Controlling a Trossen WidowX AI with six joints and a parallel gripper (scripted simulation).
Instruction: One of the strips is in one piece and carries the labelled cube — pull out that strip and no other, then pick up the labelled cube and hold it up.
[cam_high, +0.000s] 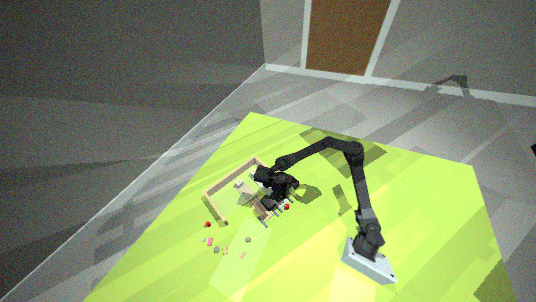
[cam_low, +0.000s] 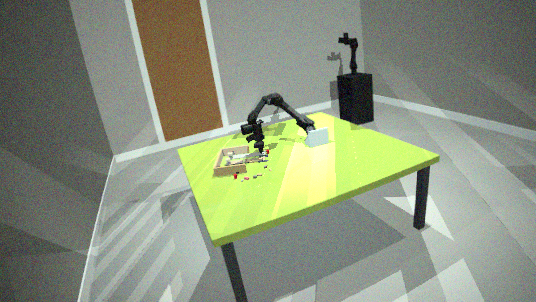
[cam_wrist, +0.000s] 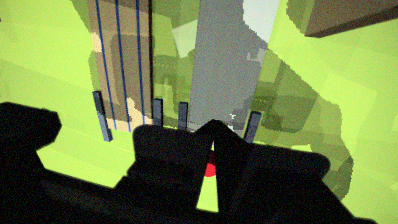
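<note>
Two strips run out of a wooden frame (cam_high: 215, 194) (cam_low: 221, 170) (cam_wrist: 345, 15) between short dark posts (cam_wrist: 101, 120): a tan strip with blue lines (cam_wrist: 122, 60) and a plain grey strip (cam_wrist: 225, 65) (cam_high: 248, 196). A small pale cube (cam_high: 239, 184) sits inside the frame on the far part of the strips; I cannot read a label. My gripper (cam_high: 270, 202) (cam_low: 261, 148) (cam_wrist: 215, 124) is shut, pointing down, with its tips at the near end of the grey strip. I cannot tell whether they touch it. A red ball (cam_wrist: 210, 171) (cam_high: 287, 206) shows just behind the fingers.
Another red ball (cam_high: 207, 224) and several small loose blocks (cam_high: 216, 248) lie on the green table (cam_high: 425, 200) in front of the frame. The arm's base (cam_high: 370, 262) (cam_low: 317, 136) stands near the table's right side.
</note>
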